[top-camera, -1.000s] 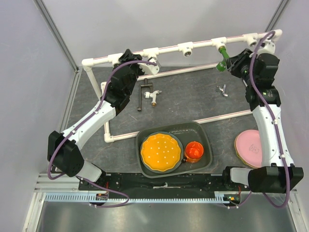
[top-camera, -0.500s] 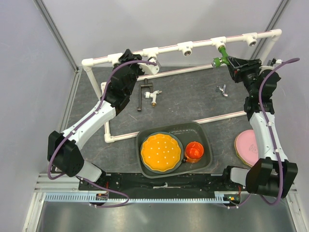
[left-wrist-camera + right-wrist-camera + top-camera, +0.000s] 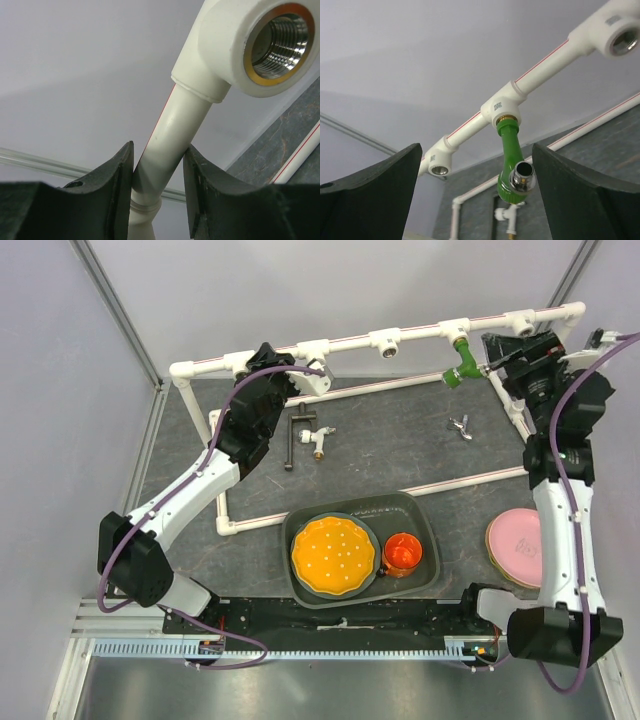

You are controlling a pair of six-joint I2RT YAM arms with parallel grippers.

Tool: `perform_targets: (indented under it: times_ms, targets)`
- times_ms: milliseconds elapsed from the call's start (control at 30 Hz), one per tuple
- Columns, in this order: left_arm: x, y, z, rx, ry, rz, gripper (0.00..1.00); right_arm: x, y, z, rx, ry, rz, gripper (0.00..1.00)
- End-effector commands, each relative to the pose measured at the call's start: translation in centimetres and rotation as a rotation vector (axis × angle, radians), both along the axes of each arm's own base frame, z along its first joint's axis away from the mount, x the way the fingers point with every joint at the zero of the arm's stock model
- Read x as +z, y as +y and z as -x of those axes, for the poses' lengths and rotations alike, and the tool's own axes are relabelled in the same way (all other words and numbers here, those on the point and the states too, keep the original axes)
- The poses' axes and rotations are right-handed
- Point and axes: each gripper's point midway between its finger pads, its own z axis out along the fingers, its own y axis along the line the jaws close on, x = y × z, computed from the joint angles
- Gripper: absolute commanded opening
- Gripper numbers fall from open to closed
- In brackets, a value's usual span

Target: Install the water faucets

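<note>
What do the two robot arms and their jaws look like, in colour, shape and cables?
Both the left arm and the right arm have white links joined by black blocky joint housings. A purple cable runs along each. The jaws are matte black and broad.

White with a thin red stripe along the pipe frame (image 3: 350, 341). Bright green with a silver tip on the faucet (image 3: 462, 365) far beyond the tray (image 3: 425, 525). Dark grey-green on the tray; inside it, orange with pale dots on the plate (image 3: 333, 556), plain orange on the cup (image 3: 404, 553). Pink on the disc (image 3: 515, 545) right of the tray. Mottled dark grey across the counter (image 3: 400, 440).
</note>
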Motion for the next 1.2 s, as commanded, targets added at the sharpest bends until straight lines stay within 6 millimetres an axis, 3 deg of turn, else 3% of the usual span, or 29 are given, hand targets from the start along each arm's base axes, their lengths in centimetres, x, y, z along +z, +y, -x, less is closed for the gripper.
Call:
perform_targets:
  times_ms: [0,67,100,167,200,233,367,433,500,533,567,600,700,967,1167]
  targets:
    - [0.0,-2.5,1.4,-0.096,0.03,0.11,0.02,2.0,-3.6,3.3,-0.216,0.02,0.431,0.98]
    - [-0.1,-2.6,1.3,-0.097,0.033,0.11,0.02,2.6,-3.9,4.5,-0.263,0.022,0.561,0.98]
    - [-0.1,-2.6,1.3,-0.097,0.035,0.109,0.02,2.6,-5.0,5.1,-0.324,0.06,0.679,0.98]
    - [-0.4,-2.7,1.2,-0.098,0.038,0.106,0.02,2.7,-4.2,5.3,-0.325,0.079,0.787,0.98]
    - [-0.4,-2.8,1.2,-0.1,0.04,0.105,0.02,2.9,-2.7,5.5,-0.295,0.072,0.846,0.98]
    - [-0.5,-2.8,1.2,-0.098,0.042,0.104,0.02,2.8,-3.1,5.7,-0.326,0.093,0.942,0.98]
    - [-0.6,-2.8,1.2,-0.098,0.045,0.097,0.02,2.5,-1.4,5.8,-0.301,0.089,1.208,0.98]
    - [-0.6,-2.8,1.2,-0.096,0.045,0.096,0.02,1.7,0.6,5.6,-0.258,0.077,1.347,0.98]
    - [-0.6,-2.9,1.2,-0.099,0.045,0.097,0.02,0.6,0.0,5.7,-0.306,0.154,1.59,0.98]
    - [-0.8,-2.9,1.1,-0.097,0.047,0.094,0.02,-0.3,1.7,5.6,-0.278,0.166,1.694,0.98]
    - [-0.8,-3.0,1.1,-0.099,0.048,0.095,0.02,-0.4,0.6,6.2,-0.33,0.256,1.892,0.98]
    - [-0.8,-3.0,1.1,-0.1,0.049,0.093,0.02,-1.7,1.9,5.9,-0.339,0.263,1.981,0.98]
    - [-0.9,-3.1,1.1,-0.1,0.051,0.091,0.02,-2.6,1.7,5.9,-0.408,0.341,2.203,0.98]
    - [-0.6,-3.0,1.3,-0.104,0.045,0.095,0.02,-3.9,2.0,4.6,-0.397,0.422,2.361,0.98]
    - [-0.3,-3.0,1.5,-0.105,0.039,0.096,0.02,-3.6,2.0,2.4,-0.457,0.456,2.376,0.98]
